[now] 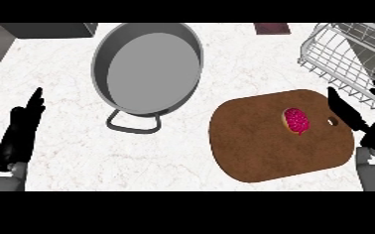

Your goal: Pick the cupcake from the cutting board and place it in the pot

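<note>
Cupcake (296, 120) lying on the cutting board (264, 148), at about ten o'clock from the nearer right hand (350, 116), fingers (338, 101) released and straight; pot (147, 68) farther off toward ten o'clock; left hand (21, 129) resting, released, at far nine o'clock

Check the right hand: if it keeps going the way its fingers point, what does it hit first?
The right hand, open at the cutting board's right edge, points up and slightly left. That line likely meets the wire rack first, missing the cupcake; relative heights are unclear.
</note>
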{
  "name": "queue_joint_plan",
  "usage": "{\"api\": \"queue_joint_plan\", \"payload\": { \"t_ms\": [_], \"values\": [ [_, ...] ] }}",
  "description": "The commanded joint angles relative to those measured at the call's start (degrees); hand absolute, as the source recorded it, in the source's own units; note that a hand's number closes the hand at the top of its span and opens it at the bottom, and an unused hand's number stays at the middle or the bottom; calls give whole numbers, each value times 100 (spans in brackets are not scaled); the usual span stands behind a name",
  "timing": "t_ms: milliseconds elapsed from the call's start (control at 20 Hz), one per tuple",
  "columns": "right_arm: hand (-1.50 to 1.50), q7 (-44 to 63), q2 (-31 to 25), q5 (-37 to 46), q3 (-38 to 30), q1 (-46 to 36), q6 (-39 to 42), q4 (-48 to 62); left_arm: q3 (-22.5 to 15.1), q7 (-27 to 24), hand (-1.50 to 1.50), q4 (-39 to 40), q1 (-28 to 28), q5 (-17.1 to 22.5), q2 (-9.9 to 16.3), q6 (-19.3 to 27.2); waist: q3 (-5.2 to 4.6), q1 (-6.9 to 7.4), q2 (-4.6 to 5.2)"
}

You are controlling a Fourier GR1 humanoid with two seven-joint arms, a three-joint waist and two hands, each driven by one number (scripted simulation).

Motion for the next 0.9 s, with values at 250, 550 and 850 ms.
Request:
{"api": "queue_joint_plan", "payload": {
  "t_ms": [250,550,850],
  "values": [
    [-150,2887,197,2741,792,220,232,-736,-120,615,0,-41,-84,48,12,-211,-17,68,-70],
    [-150,4863,-183,3229,949,-107,2316,-1206,-140,986,0,-201,-235,8,97,-195,-18,93,-94],
    [-150,6380,-185,2363,1235,-610,4460,-1787,-199,1078,0,-266,-296,-67,17,-123,2,169,-91]
  ]
}}
